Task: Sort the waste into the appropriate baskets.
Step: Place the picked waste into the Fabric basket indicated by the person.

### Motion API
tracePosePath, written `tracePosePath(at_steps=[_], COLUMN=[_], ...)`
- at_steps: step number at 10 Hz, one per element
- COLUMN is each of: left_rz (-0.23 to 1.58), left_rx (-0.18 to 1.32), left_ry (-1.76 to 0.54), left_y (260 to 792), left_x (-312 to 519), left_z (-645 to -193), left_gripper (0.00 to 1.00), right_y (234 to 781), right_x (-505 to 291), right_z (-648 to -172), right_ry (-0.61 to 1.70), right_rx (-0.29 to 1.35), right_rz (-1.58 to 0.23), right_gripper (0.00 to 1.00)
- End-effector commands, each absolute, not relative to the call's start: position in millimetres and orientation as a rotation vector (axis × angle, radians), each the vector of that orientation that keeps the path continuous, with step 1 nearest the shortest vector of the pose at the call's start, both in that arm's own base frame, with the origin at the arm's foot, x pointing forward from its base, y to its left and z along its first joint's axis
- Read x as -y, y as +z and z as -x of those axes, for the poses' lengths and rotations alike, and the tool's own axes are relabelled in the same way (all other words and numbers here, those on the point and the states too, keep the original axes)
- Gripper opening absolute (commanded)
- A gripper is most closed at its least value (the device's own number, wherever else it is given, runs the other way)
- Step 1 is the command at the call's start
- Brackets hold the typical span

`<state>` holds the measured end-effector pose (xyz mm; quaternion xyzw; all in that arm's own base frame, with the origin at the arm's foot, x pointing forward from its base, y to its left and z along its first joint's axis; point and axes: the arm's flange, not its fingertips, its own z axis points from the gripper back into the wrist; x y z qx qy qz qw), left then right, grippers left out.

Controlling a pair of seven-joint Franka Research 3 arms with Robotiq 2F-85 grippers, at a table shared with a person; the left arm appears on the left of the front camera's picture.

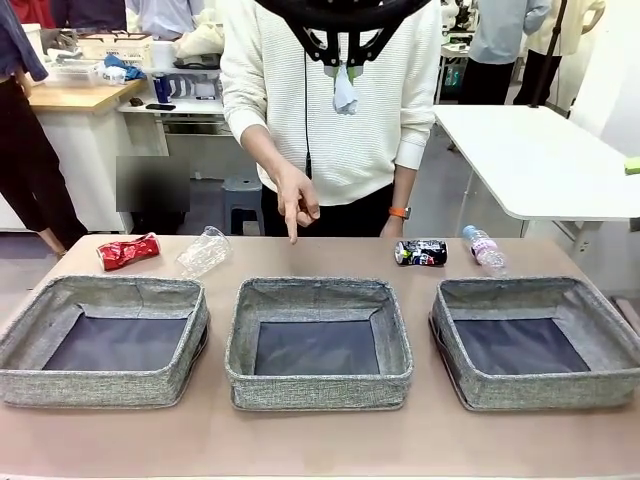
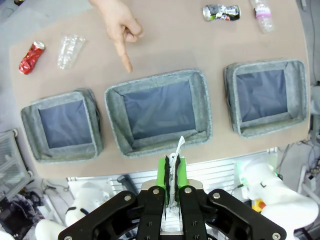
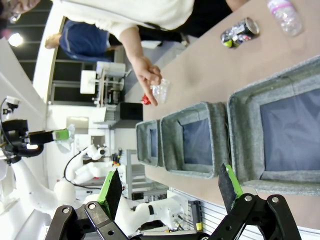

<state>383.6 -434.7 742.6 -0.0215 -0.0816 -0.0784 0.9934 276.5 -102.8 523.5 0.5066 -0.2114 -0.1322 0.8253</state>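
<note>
Above the table's middle, left gripper (image 2: 172, 167) clamped tight on small white crumpled paper ball (image 2: 178, 148), high over near edge of middle grey woven fabric basket (image 1: 318, 385). Right gripper (image 3: 170, 187) jaws spread wide, empty, raised on near side of right grey woven basket (image 1: 540, 392). Left grey woven basket (image 1: 100, 385) on table's left. Far left: crushed red can (image 1: 127, 251), clear plastic container (image 1: 203, 251) just beside it. Far right: dark multicoloured can (image 1: 421, 253), pink-labelled clear bottle (image 1: 484, 247). Person's hand (image 1: 297, 203) points down just beyond middle basket.

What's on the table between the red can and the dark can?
In the front view, the clear plastic container, then the person's pointing hand over bare tabletop.
</note>
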Motion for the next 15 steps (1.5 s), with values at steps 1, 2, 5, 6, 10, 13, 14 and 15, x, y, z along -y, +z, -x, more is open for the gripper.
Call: tracePosePath(at_steps=[1, 2, 5, 6, 10, 13, 14, 15], left_rz=[0.038, 0.038, 0.054, 0.076, -0.060, -0.031, -0.026, -0.023], left_rx=[0.183, 0.183, 0.122, 0.081, 0.202, 0.155, 0.153, 0.153], left_ry=[-0.153, -0.153, -0.232, -0.234, -0.221, -0.206, -0.210, -0.210], left_y=[743.7, 743.7, 709.8, 657.8, 512.0, 494.7, 494.7, 495.1], left_x=[432.8, 432.8, 432.5, 421.4, 381.3, 383.1, 385.8, 386.6], left_z=[-381.9, -381.9, -383.8, -377.7, -357.5, -358.0, -358.9, -361.1], left_gripper=[0.07, 0.07, 0.07, 0.07, 0.07, 0.07, 0.07, 0.07], right_y=[523.6, 523.6, 523.6, 523.6, 523.6, 523.6, 523.6, 523.6], right_x=[103.7, 103.7, 103.7, 103.7, 103.7, 103.7, 103.7, 103.7], right_z=[-277.6, -277.6, -277.6, -277.6, -277.6, -277.6, -277.6, -277.6], right_ry=[-0.254, -0.254, -0.254, -0.254, -0.254, -0.254, -0.254, -0.254], right_rx=[0.473, 0.473, 0.473, 0.473, 0.473, 0.473, 0.473, 0.473], right_rz=[-1.098, -1.098, -1.098, -1.098, -1.098, -1.098, -1.098, -1.098], right_gripper=[1.00, 1.00, 1.00, 1.00, 1.00, 1.00, 1.00, 1.00])
